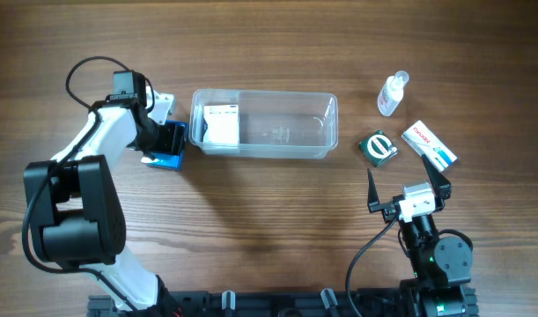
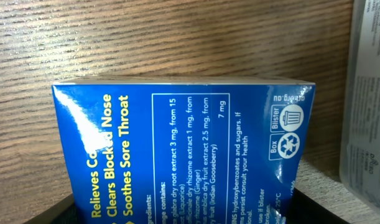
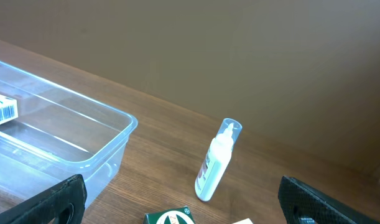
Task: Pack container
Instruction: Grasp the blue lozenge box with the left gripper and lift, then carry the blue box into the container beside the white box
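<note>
The clear plastic container lies at the table's middle back with a white box in its left end; its corner shows in the right wrist view. My left gripper is just left of the container, shut on a blue medicine box that fills the left wrist view. My right gripper is open and empty near the front right, in front of a green box, a small clear bottle and a white-and-red box.
The bottle stands upright in the right wrist view, with the green box in front of it.
</note>
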`<control>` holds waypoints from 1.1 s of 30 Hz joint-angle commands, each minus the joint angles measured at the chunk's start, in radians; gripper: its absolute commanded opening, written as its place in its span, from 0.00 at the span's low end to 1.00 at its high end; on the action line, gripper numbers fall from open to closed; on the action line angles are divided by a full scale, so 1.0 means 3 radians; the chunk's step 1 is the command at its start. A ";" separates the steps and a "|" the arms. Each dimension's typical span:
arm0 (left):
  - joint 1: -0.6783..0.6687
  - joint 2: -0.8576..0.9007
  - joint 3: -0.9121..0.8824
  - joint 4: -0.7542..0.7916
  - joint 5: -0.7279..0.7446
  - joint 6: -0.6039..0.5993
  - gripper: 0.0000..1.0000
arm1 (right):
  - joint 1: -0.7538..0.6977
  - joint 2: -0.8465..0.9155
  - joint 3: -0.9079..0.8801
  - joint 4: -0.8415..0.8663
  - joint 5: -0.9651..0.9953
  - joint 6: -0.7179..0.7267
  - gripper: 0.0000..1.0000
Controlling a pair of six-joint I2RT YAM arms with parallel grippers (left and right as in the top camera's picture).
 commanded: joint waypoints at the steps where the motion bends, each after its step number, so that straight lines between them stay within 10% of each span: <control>1: 0.0001 -0.0001 0.0057 -0.0130 -0.0154 -0.0137 0.74 | -0.0017 -0.0008 -0.0003 0.0006 0.0034 -0.0017 1.00; 24: -0.0025 -0.1254 0.0568 -0.0460 -0.0179 -0.1099 0.76 | -0.0017 -0.0008 -0.0003 0.0006 0.0034 -0.0017 1.00; 33: -0.0790 -0.1305 0.0970 -0.0501 -0.0127 -0.1587 0.74 | -0.0017 -0.0008 -0.0003 0.0006 0.0034 -0.0017 1.00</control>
